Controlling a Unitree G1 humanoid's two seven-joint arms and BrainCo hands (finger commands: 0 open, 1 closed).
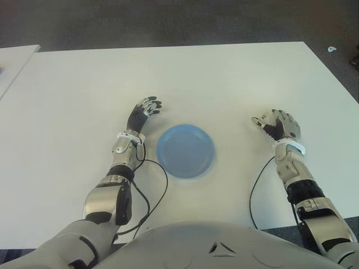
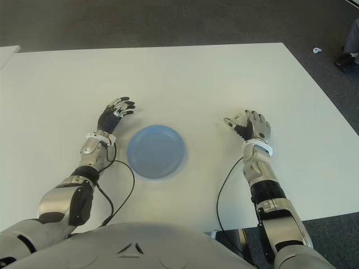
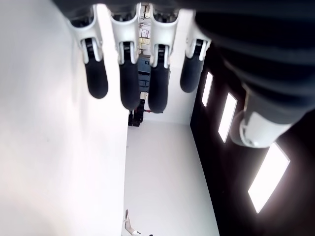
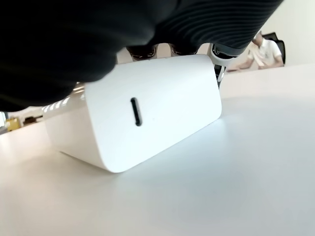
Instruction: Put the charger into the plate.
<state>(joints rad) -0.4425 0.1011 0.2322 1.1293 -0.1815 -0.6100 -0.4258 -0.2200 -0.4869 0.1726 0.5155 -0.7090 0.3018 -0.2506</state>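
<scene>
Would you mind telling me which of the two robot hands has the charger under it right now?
The right robot hand, out to the right of the blue plate: its wrist view shows the white charger beneath its palm. The left robot hand, left of the plate, holds nothing.

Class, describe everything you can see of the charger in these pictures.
The charger is a white block with rounded edges, smooth like plastic, with one small slot-shaped port in the face toward the wrist camera. It sits on the white table, under the right hand, right of the blue plate. Dark fingers reach over its top. It is not yet in the plate.
</scene>
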